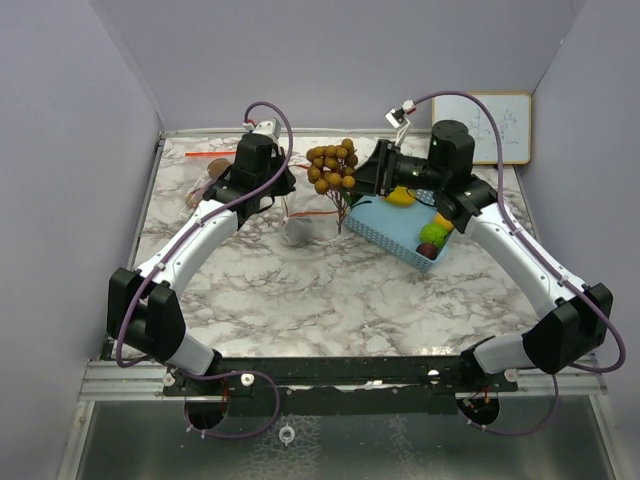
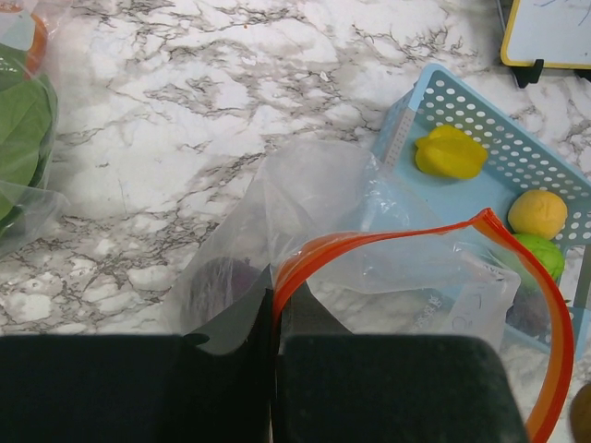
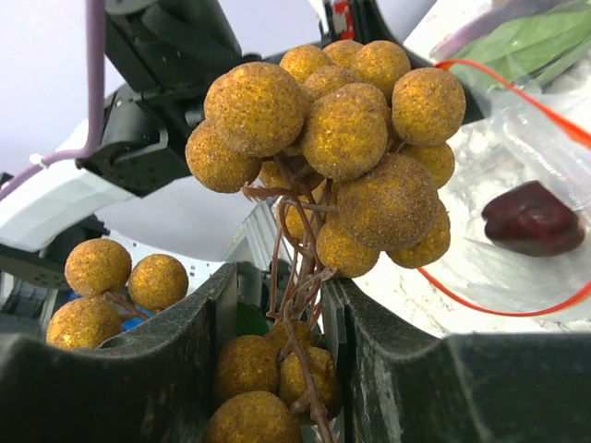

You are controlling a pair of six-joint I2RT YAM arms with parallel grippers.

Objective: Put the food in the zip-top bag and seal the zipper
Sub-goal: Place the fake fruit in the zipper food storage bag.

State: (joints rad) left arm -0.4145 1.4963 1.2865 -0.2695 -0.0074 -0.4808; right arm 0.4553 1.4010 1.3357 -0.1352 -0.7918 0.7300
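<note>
My left gripper [image 2: 274, 286] is shut on the orange zipper rim of the clear zip-top bag [image 2: 369, 231], which lies on the marble table with its mouth gaping. A purple fruit [image 2: 222, 281] shows through the plastic inside it. From above, the bag [image 1: 305, 230] [image 1: 282, 205] sits below the left gripper. My right gripper [image 3: 282, 286] is shut on the stems of the brown grape bunch [image 3: 342, 138]. It holds the bunch [image 1: 332, 165] in the air beside the bag, the right gripper [image 1: 362, 175] just right of it.
The blue mesh basket [image 2: 406, 129] lies right of the bag and holds a yellow fruit [image 2: 450, 152], an orange one [image 2: 537, 212] and a lime-green one [image 2: 545, 254]. A green leafy vegetable in plastic [image 2: 18, 138] lies at the far left. A small whiteboard [image 1: 490, 128] stands at the back right.
</note>
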